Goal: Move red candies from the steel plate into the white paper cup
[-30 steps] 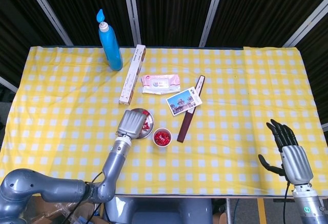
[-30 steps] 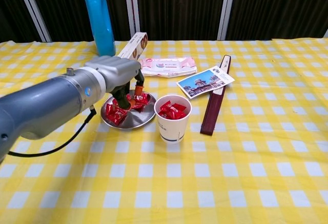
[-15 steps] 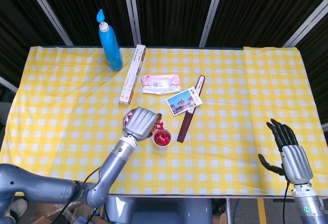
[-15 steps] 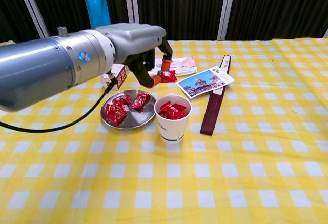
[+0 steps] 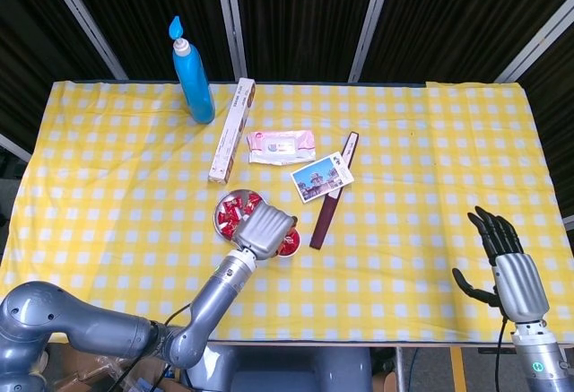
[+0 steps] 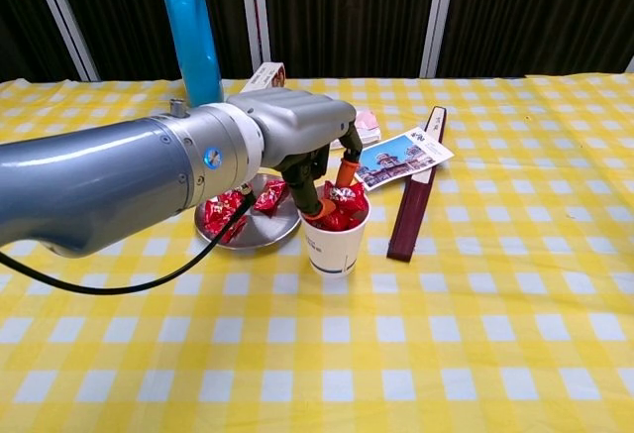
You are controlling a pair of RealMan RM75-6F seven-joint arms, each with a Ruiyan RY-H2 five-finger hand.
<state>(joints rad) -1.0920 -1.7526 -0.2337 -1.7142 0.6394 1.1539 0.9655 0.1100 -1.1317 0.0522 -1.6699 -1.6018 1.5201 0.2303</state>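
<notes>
The steel plate (image 6: 260, 233) holds several red candies (image 6: 223, 212), just left of the white paper cup (image 6: 331, 246). My left hand (image 6: 297, 141) hangs right over the cup's mouth. Its orange fingertips (image 6: 348, 169) reach down to the rim and pinch a red candy (image 6: 343, 193) above the candies inside. From the head view, the left hand (image 5: 266, 230) covers most of the cup (image 5: 290, 247), and the plate (image 5: 221, 225) lies in view to its upper left. My right hand (image 5: 502, 262) is open, over the table's front right part.
A blue bottle (image 5: 193, 74) stands at the back left. A long box (image 5: 231, 132), a wipes pack (image 5: 282, 147), a postcard (image 5: 322, 178) and a dark brown bar (image 5: 333, 196) lie behind or to the right of the cup.
My left hand lifted a red candy off the plate, carried it rightwards and lowered it to the cup's mouth. The right hand stayed still.
</notes>
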